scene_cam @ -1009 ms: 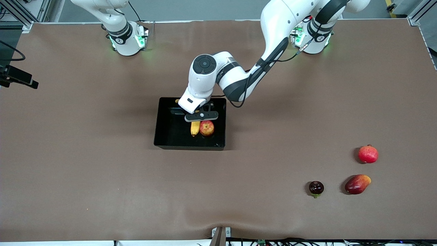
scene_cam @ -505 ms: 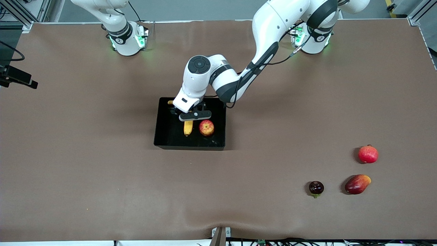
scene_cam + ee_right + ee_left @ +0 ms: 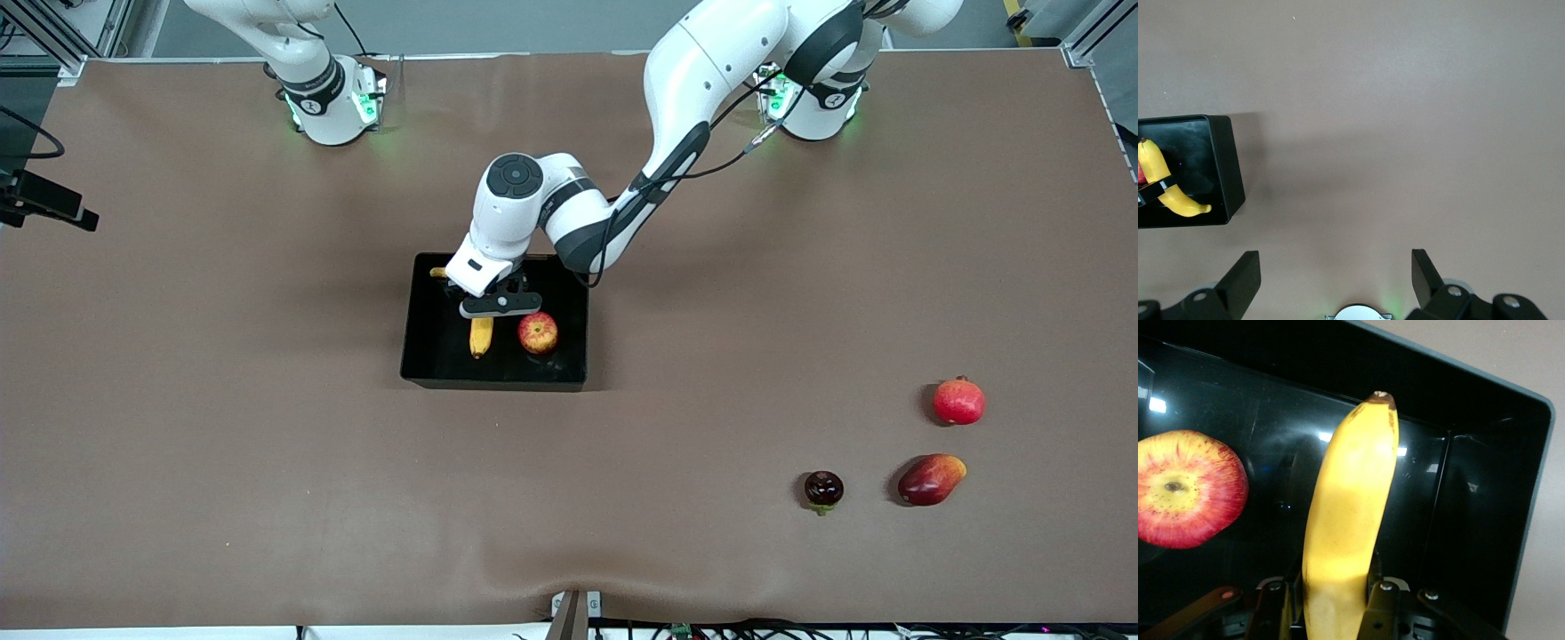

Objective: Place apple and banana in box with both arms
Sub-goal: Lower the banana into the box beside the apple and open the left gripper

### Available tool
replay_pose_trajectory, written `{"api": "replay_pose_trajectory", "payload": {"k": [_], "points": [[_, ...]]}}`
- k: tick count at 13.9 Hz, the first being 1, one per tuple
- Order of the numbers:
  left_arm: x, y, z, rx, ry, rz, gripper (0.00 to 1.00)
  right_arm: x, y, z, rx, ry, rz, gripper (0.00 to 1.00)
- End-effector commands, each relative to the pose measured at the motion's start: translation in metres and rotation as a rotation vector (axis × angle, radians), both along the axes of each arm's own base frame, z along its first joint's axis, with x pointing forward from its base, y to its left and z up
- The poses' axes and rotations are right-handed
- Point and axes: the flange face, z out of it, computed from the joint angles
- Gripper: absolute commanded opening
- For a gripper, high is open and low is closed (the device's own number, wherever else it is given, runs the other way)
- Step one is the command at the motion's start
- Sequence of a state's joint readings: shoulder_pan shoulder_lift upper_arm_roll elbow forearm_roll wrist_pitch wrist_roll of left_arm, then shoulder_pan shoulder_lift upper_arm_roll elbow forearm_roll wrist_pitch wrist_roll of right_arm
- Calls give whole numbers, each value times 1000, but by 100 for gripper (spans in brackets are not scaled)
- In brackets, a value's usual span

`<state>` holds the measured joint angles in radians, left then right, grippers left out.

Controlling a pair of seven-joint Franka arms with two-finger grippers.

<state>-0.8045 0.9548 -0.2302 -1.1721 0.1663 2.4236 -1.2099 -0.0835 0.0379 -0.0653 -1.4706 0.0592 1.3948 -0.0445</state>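
Front view: left arm [image 3: 711, 62] reaches from its base down over the box [image 3: 418, 338], a shallow black bin sitting mid-table. Left gripper [image 3: 484, 307] is inside the box opening, jaws clamped on the banana [image 3: 481, 336] around its middle. The banana's free end points toward the front camera, its stem end pokes out past the gripper near the box's upper rim. Can't tell from here whether the banana touches the box floor. The apple [image 3: 538, 332] lies on the box floor just beside the banana, toward the left arm's end, not touching it

Left wrist view: banana [image 3: 1348, 527] sits between the two fingers [image 3: 1379, 607], dark tip up against the glossy black wall; apple [image 3: 1188, 488] close by with its yellowish dimple facing the camera

Right arm [image 3: 302, 62] waits near its base at the table edge. Right wrist view: right gripper [image 3: 1335, 280] hangs over bare brown table, jaws wide apart and holding nothing; box corner [image 3: 1228, 173] with the banana [image 3: 1171, 190] shows off to one side

Out on the tabletop [image 3: 222, 400] toward the left arm's end, nearer the front camera than the box: a red pomegranate [image 3: 958, 401], a red-orange mango [image 3: 930, 479], a small dark mangosteen [image 3: 823, 489], all well apart from the box
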Motion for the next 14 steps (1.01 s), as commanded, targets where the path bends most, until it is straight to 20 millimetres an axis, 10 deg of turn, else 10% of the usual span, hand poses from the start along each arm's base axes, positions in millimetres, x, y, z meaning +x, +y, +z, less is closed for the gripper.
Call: {"api": "replay_pose_trajectory", "payload": {"k": [1,14], "points": [[9,-12,2,-47,-31,33,0,0,-3,1,16,-4,-11,100],[7,-16,-57,-37,-66,23,0,0,-2,10,11,-20,-9,100]]}}
